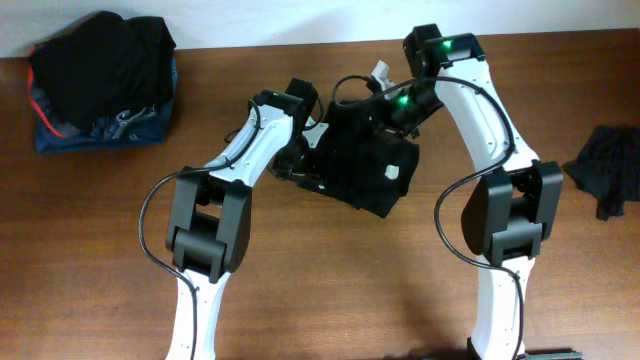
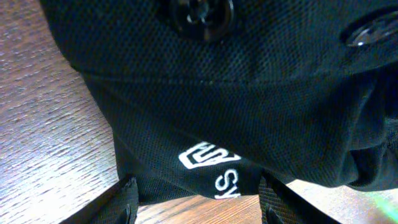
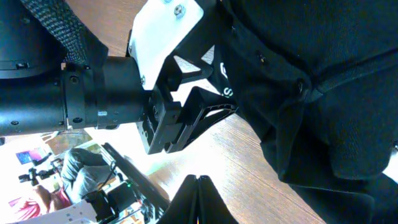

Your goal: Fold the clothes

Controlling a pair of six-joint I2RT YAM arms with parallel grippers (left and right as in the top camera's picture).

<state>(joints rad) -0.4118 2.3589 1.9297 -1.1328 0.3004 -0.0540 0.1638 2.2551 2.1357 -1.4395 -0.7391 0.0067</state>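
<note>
The black shirt (image 1: 362,168) lies bunched at the table's middle, a small white logo (image 1: 392,172) on its right part. My left gripper (image 1: 303,158) is at its left edge. In the left wrist view the fingers (image 2: 199,202) stand wide apart, and the shirt's hem with its white logo (image 2: 208,155) hangs between and above them; buttons show on the fabric. My right gripper (image 1: 396,108) is at the shirt's far right corner. In the right wrist view its fingertips (image 3: 199,182) are pressed together with nothing seen between them, and the shirt (image 3: 311,81) lies to their right.
A pile of dark clothes (image 1: 100,80) sits on a blue garment at the far left corner. Another dark garment (image 1: 608,170) lies at the right edge. The left arm's gripper (image 3: 180,118) shows close in the right wrist view. Bare wood (image 1: 330,290) lies in front of the shirt.
</note>
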